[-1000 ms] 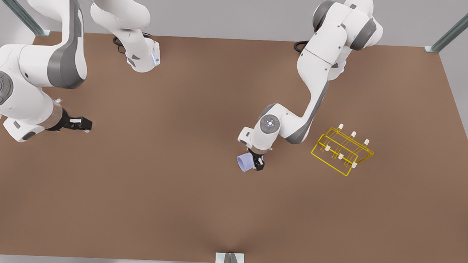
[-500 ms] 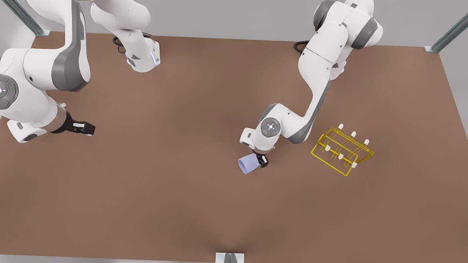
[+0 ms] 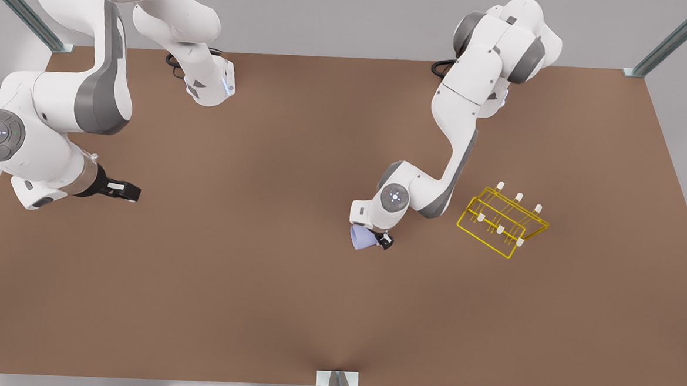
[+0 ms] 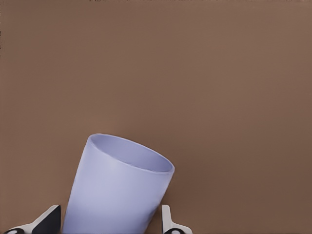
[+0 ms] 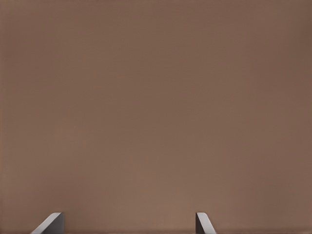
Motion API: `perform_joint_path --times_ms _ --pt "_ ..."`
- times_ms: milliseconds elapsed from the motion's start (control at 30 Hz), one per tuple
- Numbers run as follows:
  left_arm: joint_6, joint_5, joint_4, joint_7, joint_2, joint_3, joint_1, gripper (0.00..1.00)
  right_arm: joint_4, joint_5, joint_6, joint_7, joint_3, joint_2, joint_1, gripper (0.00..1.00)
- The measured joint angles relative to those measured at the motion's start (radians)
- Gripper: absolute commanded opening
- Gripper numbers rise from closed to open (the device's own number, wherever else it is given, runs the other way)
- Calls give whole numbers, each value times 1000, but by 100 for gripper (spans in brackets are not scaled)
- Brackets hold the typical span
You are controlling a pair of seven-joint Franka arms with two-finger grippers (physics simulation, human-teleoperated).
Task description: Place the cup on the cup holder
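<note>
Carrying cup (image 3: pixel 361 238): left end effector (image 3: pixel 380 239) clamped on it above table (image 3: pixel 257 271), left of cup holder (image 3: pixel 502 221) in front view. Advice: invert cup over one white-tipped prong, lower slowly. Right end effector (image 3: pixel 125 190) waits, fingers apart, empty.

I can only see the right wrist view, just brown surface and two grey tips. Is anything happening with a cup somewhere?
Observer: Yes. The left gripper is shut on the cup, holding it tilted.
Operator: Where's the rack it goes on?
Observer: The cup holder stands to the front view's right of the cup, apart from it.
Operator: And my arm?
Observer: The right gripper waits, open, at the front view's left.
</note>
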Motion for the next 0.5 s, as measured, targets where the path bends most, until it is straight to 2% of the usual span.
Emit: perform_joint_path --times_ms 500 --pt "148 44 0 -42 54 -2 -1 100 0 1 0 23 0 2 1 100"
